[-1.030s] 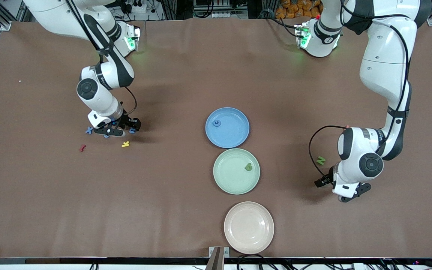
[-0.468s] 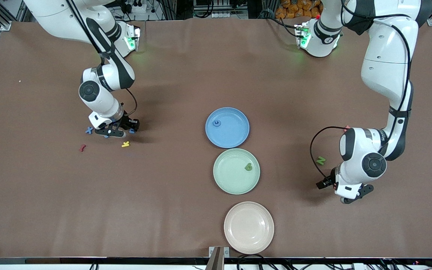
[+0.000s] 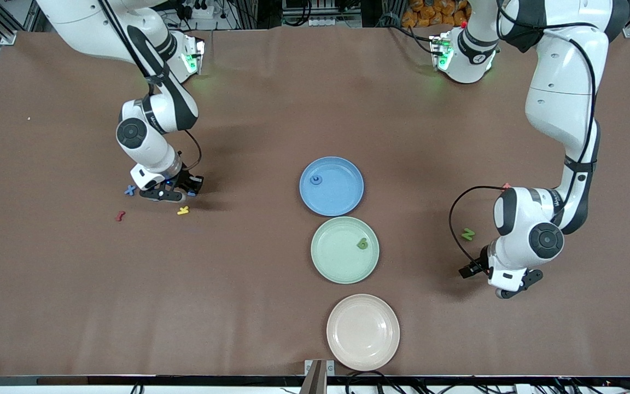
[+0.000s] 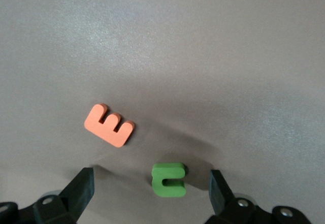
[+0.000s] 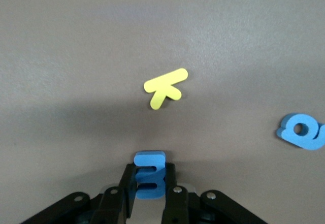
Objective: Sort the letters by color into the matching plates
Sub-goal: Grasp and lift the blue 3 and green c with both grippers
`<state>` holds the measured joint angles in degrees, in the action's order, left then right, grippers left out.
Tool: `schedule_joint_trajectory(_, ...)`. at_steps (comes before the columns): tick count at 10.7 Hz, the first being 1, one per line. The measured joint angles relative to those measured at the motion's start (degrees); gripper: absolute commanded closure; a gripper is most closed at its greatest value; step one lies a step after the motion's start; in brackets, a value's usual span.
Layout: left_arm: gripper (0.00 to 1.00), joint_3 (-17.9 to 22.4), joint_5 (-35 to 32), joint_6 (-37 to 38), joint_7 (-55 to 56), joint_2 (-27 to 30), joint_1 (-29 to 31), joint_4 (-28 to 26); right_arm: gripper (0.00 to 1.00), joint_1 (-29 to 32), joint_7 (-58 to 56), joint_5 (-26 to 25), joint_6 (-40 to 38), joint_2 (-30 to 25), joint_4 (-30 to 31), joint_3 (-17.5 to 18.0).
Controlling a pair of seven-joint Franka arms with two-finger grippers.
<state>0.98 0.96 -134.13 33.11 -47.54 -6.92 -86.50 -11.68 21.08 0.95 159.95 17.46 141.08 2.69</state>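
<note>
My right gripper (image 5: 149, 183) is down at the table near the right arm's end (image 3: 168, 192), shut on a blue letter (image 5: 149, 176) that stands between its fingers. Another blue letter (image 5: 302, 131) lies beside it, and a blue X (image 3: 130, 190) lies close by. My left gripper (image 4: 150, 193) hangs open just over a green letter (image 4: 169, 179), which lies between its fingers (image 4: 221, 193) untouched. A green N (image 3: 467, 234) lies near that arm. The blue plate (image 3: 342, 191) holds one blue letter (image 3: 315, 180). The green plate (image 3: 337, 257) holds one green letter (image 3: 362, 244).
A yellow K (image 5: 166, 88) lies just ahead of the right gripper, and a red letter (image 3: 120, 215) is nearby. An orange E (image 4: 109, 125) lies beside the green letter under the left gripper. A cream plate (image 3: 363, 331) sits nearest the front camera.
The right gripper's fingers have closed onto the blue letter. The left arm has shifted only slightly and its gripper stays open.
</note>
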Motion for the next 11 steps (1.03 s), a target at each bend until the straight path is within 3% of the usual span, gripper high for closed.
schedule_joint_trajectory(2,0.04,0.0,0.1,-0.3,0.0,-0.3,0.0,0.1,1.00,0.0,0.0,0.0,-2.9,-0.7,-1.4,-0.1)
schedule_joint_trajectory(3,0.64,0.0,0.1,-0.3,0.0,-0.4,0.0,0.1,1.00,0.0,0.0,0.0,-4.6,-1.2,-2.1,-0.1)
schedule_joint_trajectory(4,0.88,-0.1,0.1,-0.3,0.0,-0.4,0.0,0.2,1.00,0.0,0.0,0.1,-5.6,-1.9,-2.6,-0.1)
schedule_joint_trajectory(5,0.99,-0.1,0.4,-0.3,0.0,-0.4,0.0,0.2,1.00,-0.1,0.0,0.1,-5.9,-2.6,-2.8,-0.1)
schedule_joint_trajectory(8,1.00,-0.2,2.2,-0.4,0.9,-0.3,0.0,1.0,1.00,-1.3,0.5,0.3,-9.2,-4.4,-3.5,-0.1)
schedule_joint_trajectory(11,1.00,-0.2,2.3,-0.1,2.5,0.0,-0.1,1.2,1.00,-2.8,0.7,4.0,-11.9,-5.5,-5.1,-0.1)
